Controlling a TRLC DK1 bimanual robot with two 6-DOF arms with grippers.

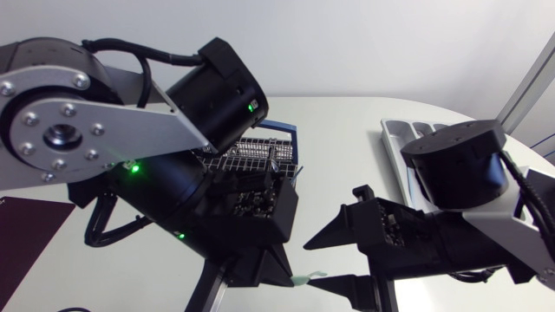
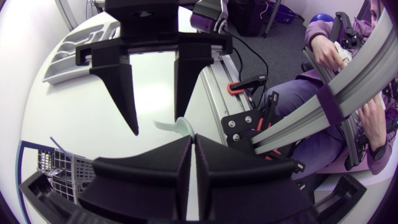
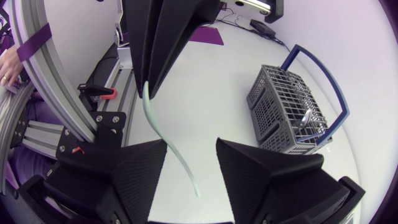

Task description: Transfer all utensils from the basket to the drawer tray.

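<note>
The left gripper (image 3: 149,84) is seen pressed together, and a pale green utensil (image 3: 160,132) is clamped at one end between its fingertips. The utensil is held above the table (image 1: 347,156), out in front of the basket (image 3: 268,118), and it is pointed towards the right gripper (image 3: 191,144). From the right wrist view, the thin curved strip is seen running down from the left gripper's tip into the gap between the right gripper's fingers. Those fingers are spread wide apart, and no contact with the utensil can be made out on either side. In the head view, the two grippers are met tip to tip near the table's front edge, with the pale green end just visible between them. The grey wire basket, with its blue handle raised, is left standing behind the left arm, and a metal utensil (image 3: 305,118) is still seen inside it. The drawer tray (image 1: 401,130) is found at the far right, behind the right arm.
</note>
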